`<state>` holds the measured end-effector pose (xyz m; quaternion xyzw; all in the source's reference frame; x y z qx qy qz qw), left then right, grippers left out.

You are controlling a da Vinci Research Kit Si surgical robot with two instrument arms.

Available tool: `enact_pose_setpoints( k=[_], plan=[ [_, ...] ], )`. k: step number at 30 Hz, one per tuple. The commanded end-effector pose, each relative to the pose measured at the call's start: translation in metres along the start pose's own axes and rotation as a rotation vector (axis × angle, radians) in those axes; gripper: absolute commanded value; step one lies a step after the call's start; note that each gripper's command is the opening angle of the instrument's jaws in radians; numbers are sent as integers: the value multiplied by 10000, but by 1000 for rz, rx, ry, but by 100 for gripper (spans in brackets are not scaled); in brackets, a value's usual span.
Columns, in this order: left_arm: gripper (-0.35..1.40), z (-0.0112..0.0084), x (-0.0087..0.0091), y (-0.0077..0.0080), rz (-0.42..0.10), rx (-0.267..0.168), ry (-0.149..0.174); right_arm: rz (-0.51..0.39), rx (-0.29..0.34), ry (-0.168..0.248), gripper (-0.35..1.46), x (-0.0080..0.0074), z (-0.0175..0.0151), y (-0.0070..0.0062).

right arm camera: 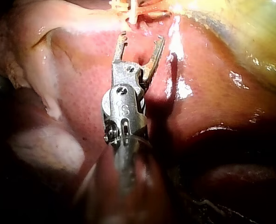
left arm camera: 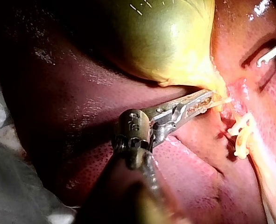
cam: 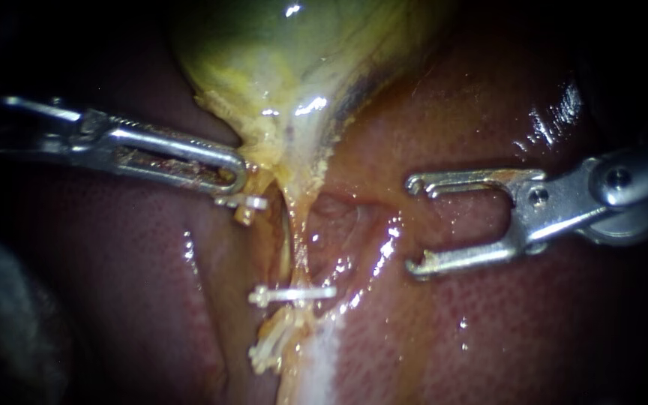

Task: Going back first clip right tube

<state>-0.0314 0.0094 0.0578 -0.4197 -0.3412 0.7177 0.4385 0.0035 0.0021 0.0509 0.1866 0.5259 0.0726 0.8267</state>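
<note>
Nearest the endoscope, the wet red liver (cam: 489,337) fills the foreground, with a pale glistening streak running up through it. At the far end of that streak sits a frayed tuft of pale yellow strands (cam: 270,351). Just beyond the tuft, a white clip (cam: 292,294) lies crosswise on a thin tube (cam: 299,247), closed around it, with its ends sticking out on both sides. This is the task's clip, but the endoscope view does not settle whether this tube is the left or the right one. The tube climbs from the clip towards the yellow neck of the gallbladder. Level with the tube's middle and well apart from the clip, the right instrument (cam: 412,225) comes in from the right above the liver. Its two jaws are spread wide with bare liver showing in the gap, and they hold nothing. Nothing stands between its tips and the tube. In the right wrist view the same spread jaws point at the pale strands ahead without touching them. Across the tube, the left instrument (cam: 235,174) comes in from the left, its long slotted jaws clamped together on the yellow edge of tissue at the gallbladder's neck. The left wrist view also shows them pinching it. A small white piece (cam: 250,202) sits just under the left jaw tips; what it is cannot be made out. Farthest back, the green-yellow gallbladder (cam: 279,52) swells into shadow.
</note>
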Motion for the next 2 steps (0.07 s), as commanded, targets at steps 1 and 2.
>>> enact_pose_setpoints(
  k=[1,2],
  plan=[
    [-35,0,0,0,0,-1,0,0,0,0,50,0,0,0],
    [-35,0,0,0,0,-1,0,0,0,0,50,0,0,0]
  ],
)
